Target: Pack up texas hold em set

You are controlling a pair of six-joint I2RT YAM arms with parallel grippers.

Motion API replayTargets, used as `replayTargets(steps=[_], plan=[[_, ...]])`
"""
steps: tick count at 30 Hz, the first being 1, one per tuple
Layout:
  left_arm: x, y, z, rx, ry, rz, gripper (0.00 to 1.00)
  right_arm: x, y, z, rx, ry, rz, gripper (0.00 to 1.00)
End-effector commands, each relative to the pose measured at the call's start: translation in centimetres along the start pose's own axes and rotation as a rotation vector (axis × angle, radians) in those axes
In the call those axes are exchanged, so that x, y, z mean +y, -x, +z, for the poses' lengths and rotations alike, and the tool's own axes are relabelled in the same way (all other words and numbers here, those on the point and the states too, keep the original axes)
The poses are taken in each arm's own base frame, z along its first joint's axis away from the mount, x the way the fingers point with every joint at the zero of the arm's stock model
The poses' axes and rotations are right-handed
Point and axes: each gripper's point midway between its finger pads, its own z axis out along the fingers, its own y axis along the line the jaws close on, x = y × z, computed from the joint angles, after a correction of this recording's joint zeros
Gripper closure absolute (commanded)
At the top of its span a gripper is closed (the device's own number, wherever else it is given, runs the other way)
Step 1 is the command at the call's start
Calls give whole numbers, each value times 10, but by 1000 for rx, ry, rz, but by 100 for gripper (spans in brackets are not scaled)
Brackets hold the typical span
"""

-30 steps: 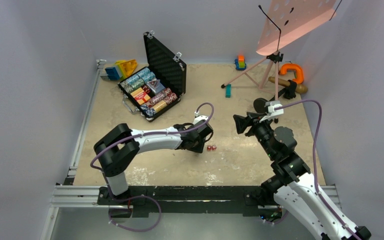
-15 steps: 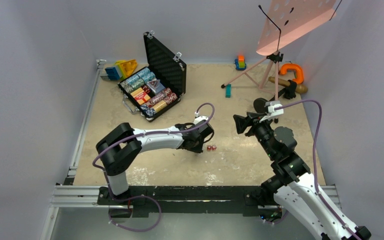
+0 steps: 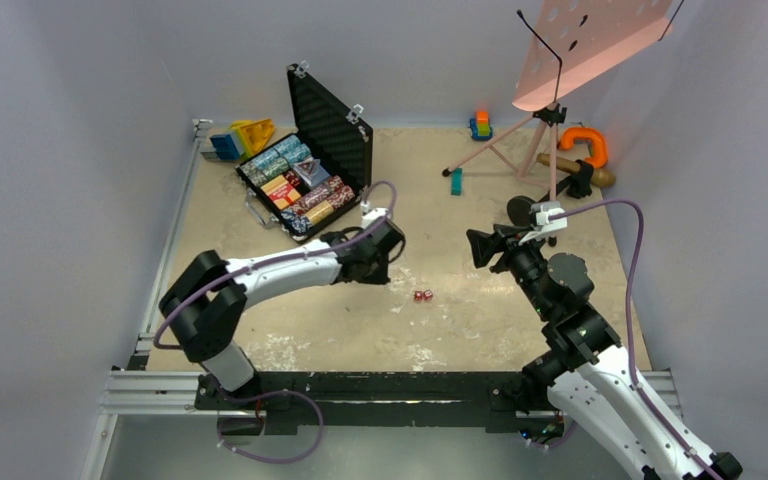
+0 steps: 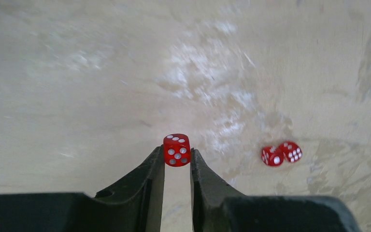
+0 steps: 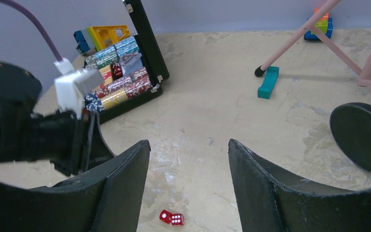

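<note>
The black briefcase (image 3: pixel 332 128) stands open at the back left, its tray filled with chip stacks (image 3: pixel 278 158) and an orange-red card box (image 3: pixel 281 188); it also shows in the right wrist view (image 5: pixel 145 43). My left gripper (image 4: pixel 177 153) is shut on one red die (image 4: pixel 177 149), held above the table, between the case and two red dice (image 3: pixel 422 296) lying side by side on the table (image 4: pixel 281 154) (image 5: pixel 172 218). My right gripper (image 5: pixel 188 150) is open and empty, hovering to the right of the two dice.
Blue and yellow toy blocks (image 3: pixel 240 138) lie to the left of the case. A pink music stand (image 3: pixel 550 90), a teal block (image 3: pixel 456 181), an orange C-shaped piece (image 3: pixel 584 144) and a small toy (image 3: pixel 480 124) are at the back right.
My left gripper has lifted away from the two dice with one die and moved back and left toward the case. The right arm has not moved.
</note>
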Motion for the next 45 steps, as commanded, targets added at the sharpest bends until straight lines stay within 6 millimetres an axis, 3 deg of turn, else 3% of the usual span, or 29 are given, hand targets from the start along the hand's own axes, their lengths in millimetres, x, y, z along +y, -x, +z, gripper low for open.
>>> replayTargets(steps=[1,10,14,17,24,30,45], plan=[[44,60,-13,-105,7,-168,100,-2,10,-1,-42,-13,9,35],[136,172,-3,-213,58,-391,100,-3,12,-3,-49,-18,9,35],[167,213,10,-243,87,-465,100,-3,11,-3,-45,-17,7,35],[189,231,24,-250,125,-504,100,-3,11,-3,-46,-19,8,35],[225,240,55,-228,198,-580,100,-4,10,-2,-43,-23,7,35],[240,239,72,-204,217,-626,100,-3,10,0,-40,-21,6,35],[247,236,102,-163,196,-635,100,-3,7,2,-29,-23,4,35]])
